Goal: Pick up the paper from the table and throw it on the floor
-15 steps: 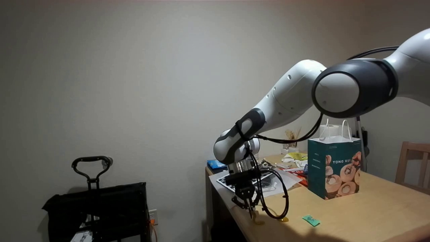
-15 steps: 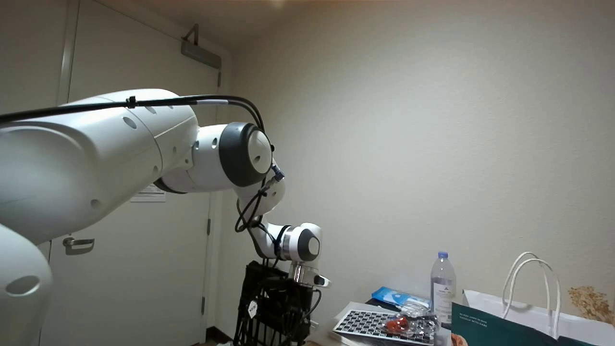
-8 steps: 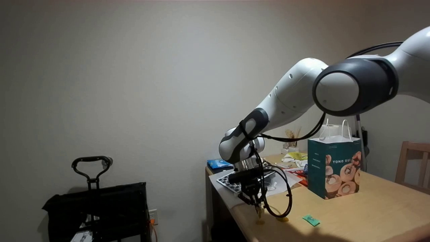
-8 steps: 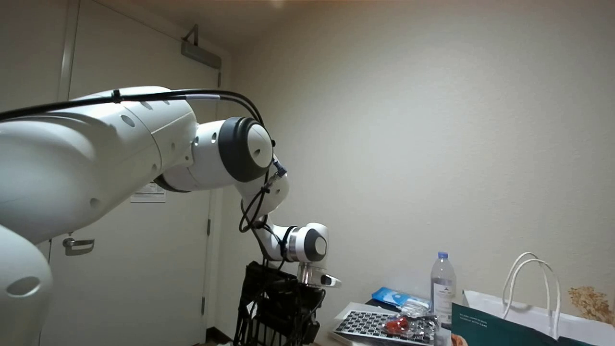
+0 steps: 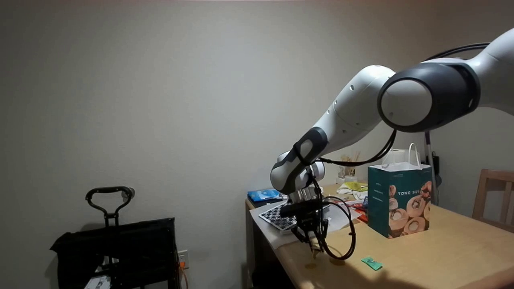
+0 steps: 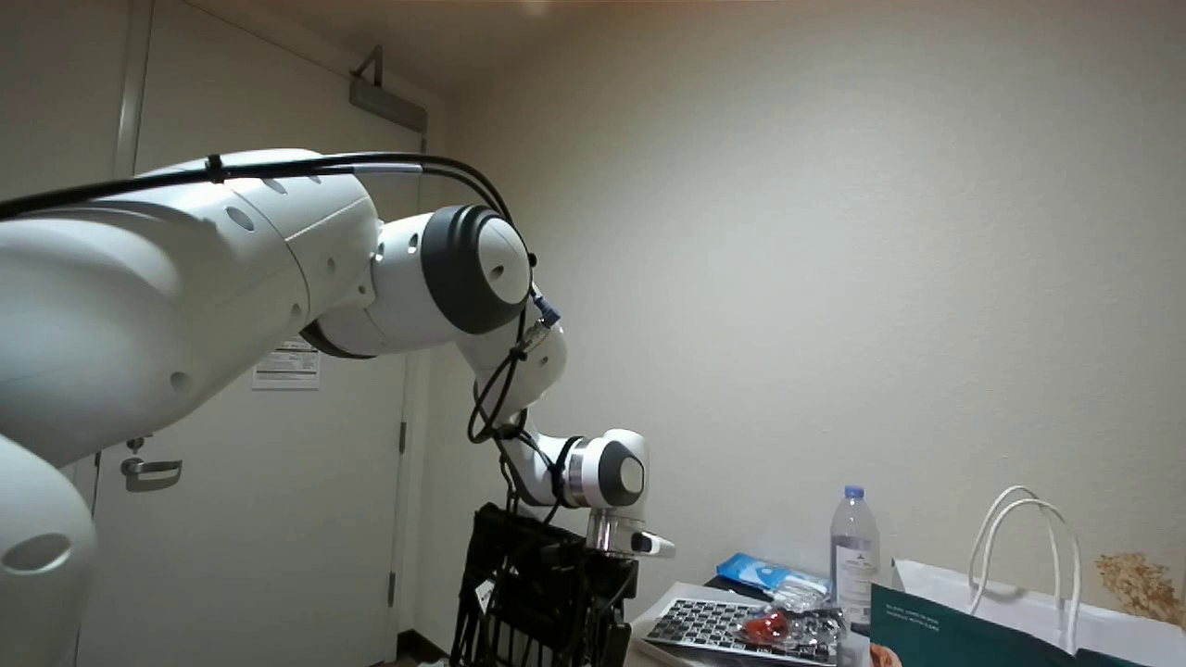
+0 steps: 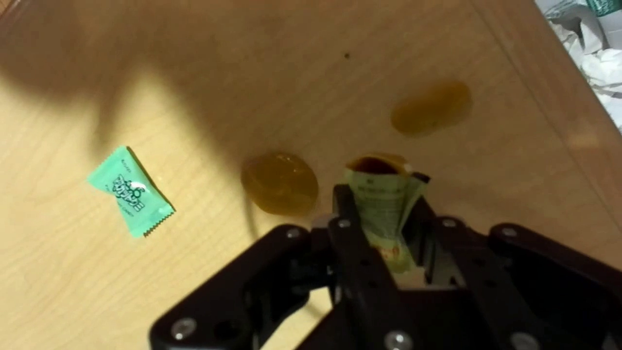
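Observation:
The paper [image 7: 381,214] is a small yellow-green printed wrapper with an amber, dark-looking open top. My gripper [image 7: 381,200] is opening around it in the wrist view, with a finger at each side. In an exterior view the gripper [image 5: 315,248] points down over the table [image 5: 453,245], with a little of the wrapper showing at its tips, slightly above the top. The pale wooden table top [image 7: 53,272] fills most of the wrist view. In the exterior view with the door, the fingers cannot be made out. The floor is not clearly shown.
A green candy packet [image 7: 131,192] and two amber blobs [image 7: 279,183] lie on the table. White crumpled papers [image 7: 602,68] show beyond the table edge. A teal printed bag [image 5: 401,200], keyboard [image 5: 277,216] and bottle [image 6: 853,556] stand farther back. A black cart [image 5: 120,257] stands beside the table.
In an exterior view my gripper has moved right and slightly up, with the wrapper rising with it. The amber blobs stay on the table below. The arm's elbow has risen.

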Controlling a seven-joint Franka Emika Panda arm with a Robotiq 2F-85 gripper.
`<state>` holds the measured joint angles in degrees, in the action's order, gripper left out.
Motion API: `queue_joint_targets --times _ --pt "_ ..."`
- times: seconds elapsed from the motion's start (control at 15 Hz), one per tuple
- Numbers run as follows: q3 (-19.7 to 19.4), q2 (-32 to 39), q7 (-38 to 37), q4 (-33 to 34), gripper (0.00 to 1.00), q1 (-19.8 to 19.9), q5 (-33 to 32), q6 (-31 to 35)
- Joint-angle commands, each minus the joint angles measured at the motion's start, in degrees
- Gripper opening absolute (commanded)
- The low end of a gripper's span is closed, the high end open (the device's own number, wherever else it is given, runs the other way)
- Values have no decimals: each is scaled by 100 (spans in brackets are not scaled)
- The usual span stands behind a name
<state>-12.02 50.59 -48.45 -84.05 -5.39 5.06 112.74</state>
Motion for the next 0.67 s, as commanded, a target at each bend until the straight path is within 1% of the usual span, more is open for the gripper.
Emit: queue_joint_targets --times 0.0,0.27,0.33,0.47,0.6 --pt "123 28 -69 66 62 83 -115 -15" --pt "140 44 -71 108 86 62 -142 -14" --pt "146 28 -62 102 93 61 -142 6" --pt "160 -24 -36 73 100 55 -144 49" --pt "176 -116 -17 8 100 37 -142 106"
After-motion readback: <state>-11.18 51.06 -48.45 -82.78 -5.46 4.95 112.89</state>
